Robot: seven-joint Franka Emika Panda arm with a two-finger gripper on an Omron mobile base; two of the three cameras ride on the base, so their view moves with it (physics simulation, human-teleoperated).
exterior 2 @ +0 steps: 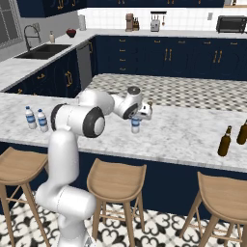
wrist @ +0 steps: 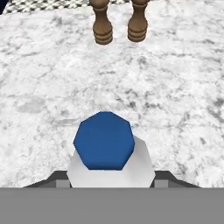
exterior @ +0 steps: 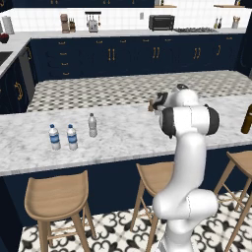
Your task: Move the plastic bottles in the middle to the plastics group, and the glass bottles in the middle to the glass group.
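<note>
bottle (wrist: 105, 144): octagonal blue top, white shoulders | tool (wrist: 109, 183): straddling it, grip unclear | shakers (wrist: 120, 22): turned wood

Counter (exterior: 128, 138): white-grey veined marble, smooth, faint sheen. Water bottle (wrist: 107, 153) under my tool: clear plastic, cap a flat matt blue seen from above. Two shakers (wrist: 120, 24): turned wood, brown, satin. Stools (exterior 2: 117, 182): pale wood, matt. Brown bottles (exterior 2: 225, 141): dark glossy glass.

Two rear base views over the shared marble counter (exterior: 123, 133), plus a close downward hand view
</note>
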